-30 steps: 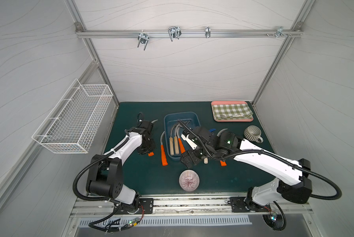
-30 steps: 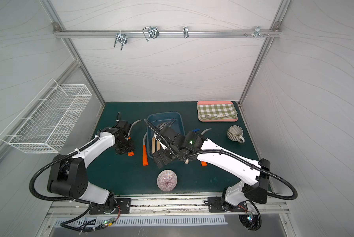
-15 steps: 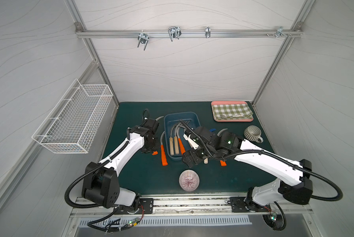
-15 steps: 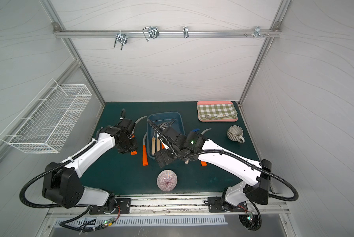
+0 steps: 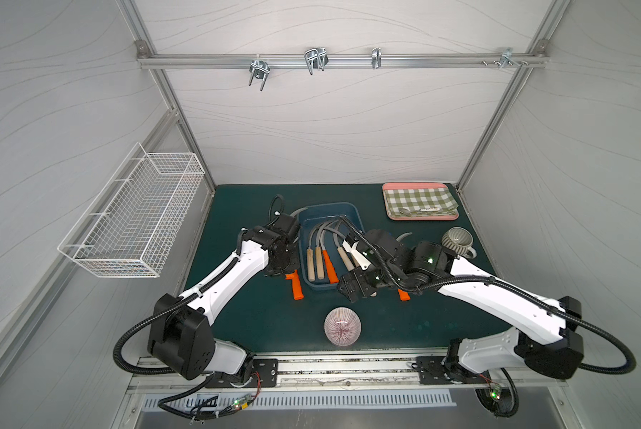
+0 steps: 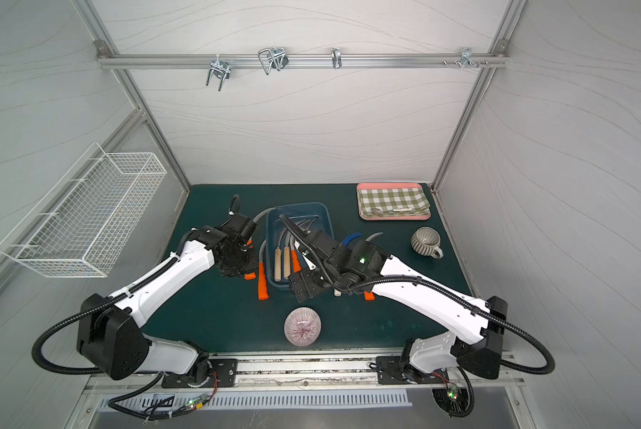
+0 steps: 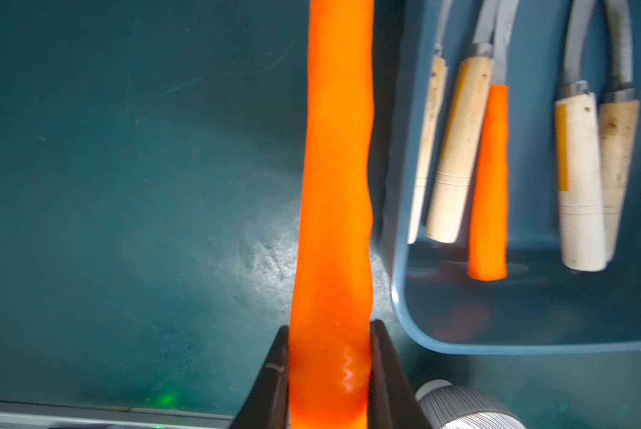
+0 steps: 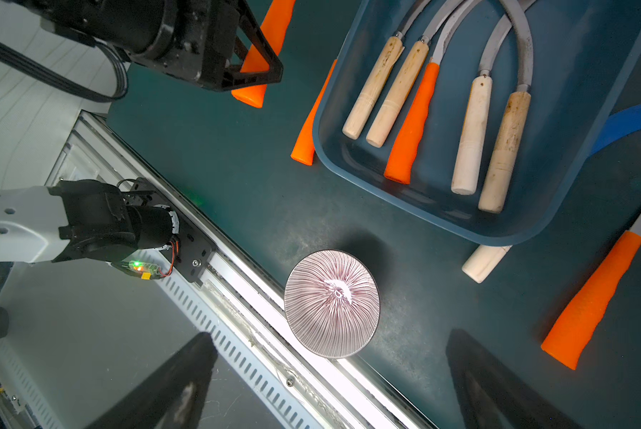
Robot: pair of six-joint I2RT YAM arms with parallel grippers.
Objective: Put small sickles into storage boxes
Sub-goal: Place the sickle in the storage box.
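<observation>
While a white wire basket (image 5: 133,215) hung on the left wall, the left tool (image 7: 328,334) stood clenched on the butt end of a bright orange sickle handle (image 7: 333,185), which ran alongside the left wall of the tub and outside it; whether it touched the dark green counter (image 5: 237,327) could not be told. Just right of it a second orange-handled sickle (image 5: 297,288) lay on the counter close against that wall. Next came the dark blue, shallow plastic tub (image 5: 352,215) with rounded corners, holding five sickles side by side: two pale wooden handles (image 8: 371,89), one orange handle (image 8: 411,126) and two more pale wooden handles (image 8: 471,137), their grey blades curving toward the far end. Over the tub's near right corner the right tool (image 8: 330,334) hung released, jaws wide apart and gripping nothing, above a purple-striped, upright open bowl (image 5: 342,327) near the counter's front edge. Right of the tub, a pale handle end (image 8: 484,263) stuck out from beneath its corner, another orange-handled sickle (image 8: 593,297) lay on the counter, and a blue blade (image 6: 350,237) showed beside the arm. Farther right stood a grey ribbed mug (image 5: 458,241), and behind it a pink tray (image 5: 421,217) carrying a green checked cloth.
</observation>
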